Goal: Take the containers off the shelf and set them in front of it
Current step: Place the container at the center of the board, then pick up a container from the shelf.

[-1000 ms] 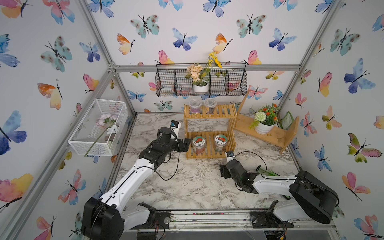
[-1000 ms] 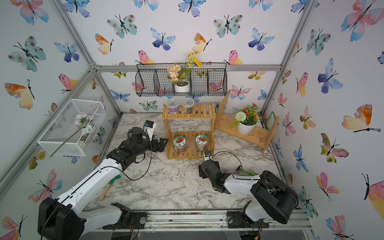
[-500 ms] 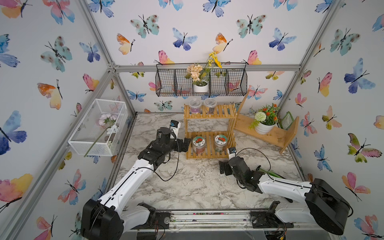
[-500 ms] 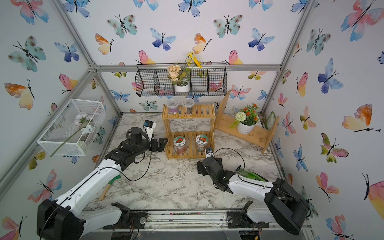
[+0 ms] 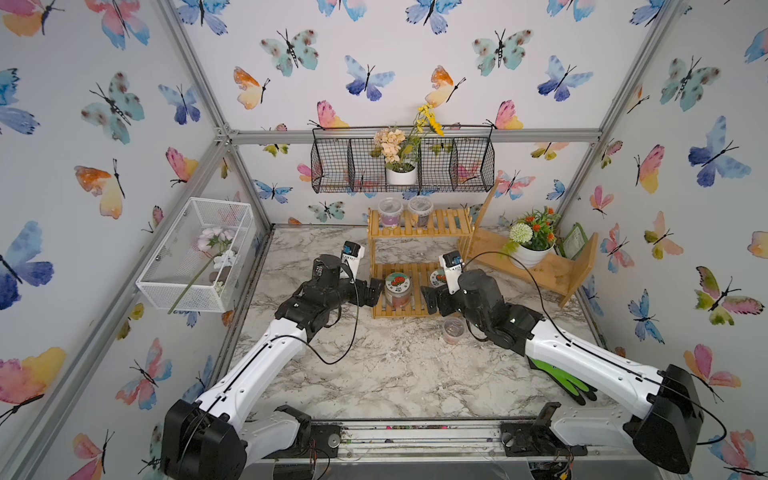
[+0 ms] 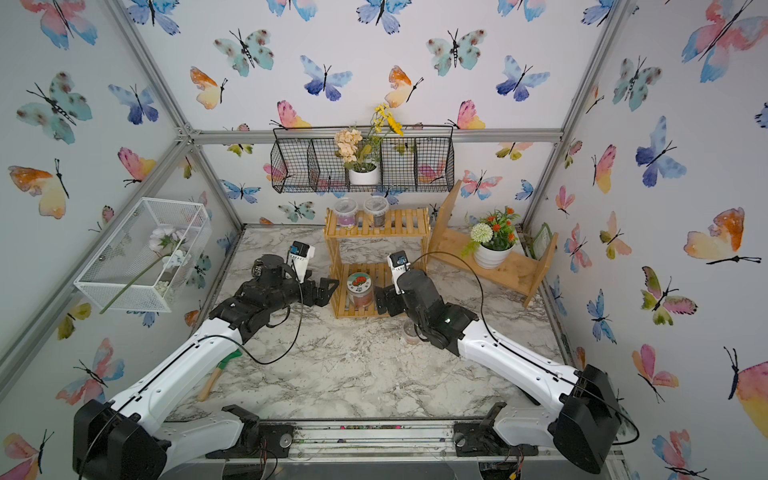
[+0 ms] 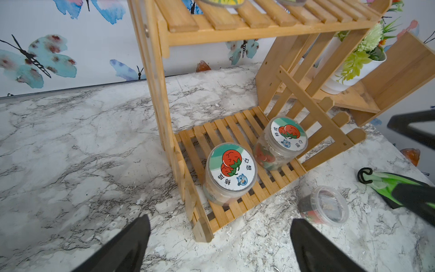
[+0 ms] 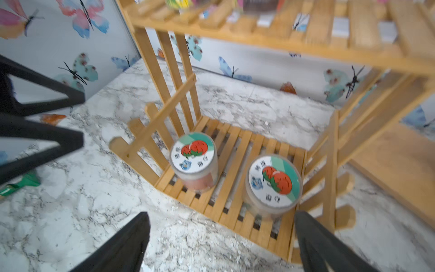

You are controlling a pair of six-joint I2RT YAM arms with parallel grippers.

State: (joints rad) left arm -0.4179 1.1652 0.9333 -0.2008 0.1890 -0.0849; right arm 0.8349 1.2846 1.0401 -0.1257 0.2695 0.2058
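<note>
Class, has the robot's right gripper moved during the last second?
Yes. The black right gripper has advanced toward the light slatted two-tier wooden shelf, now just before its lower tier.

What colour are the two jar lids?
Jar lids: white and teal with red fruit; clearest in left wrist view.

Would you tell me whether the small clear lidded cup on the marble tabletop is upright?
Upright: the cup stands, lid facing up, base on the tabletop.

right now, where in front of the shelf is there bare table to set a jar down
Widest bare patch: the marble between left arm and right arm, in front of the shelf. Crowded: the shelf's right front corner, where a small cup sits by the right arm, green glove beyond.
</note>
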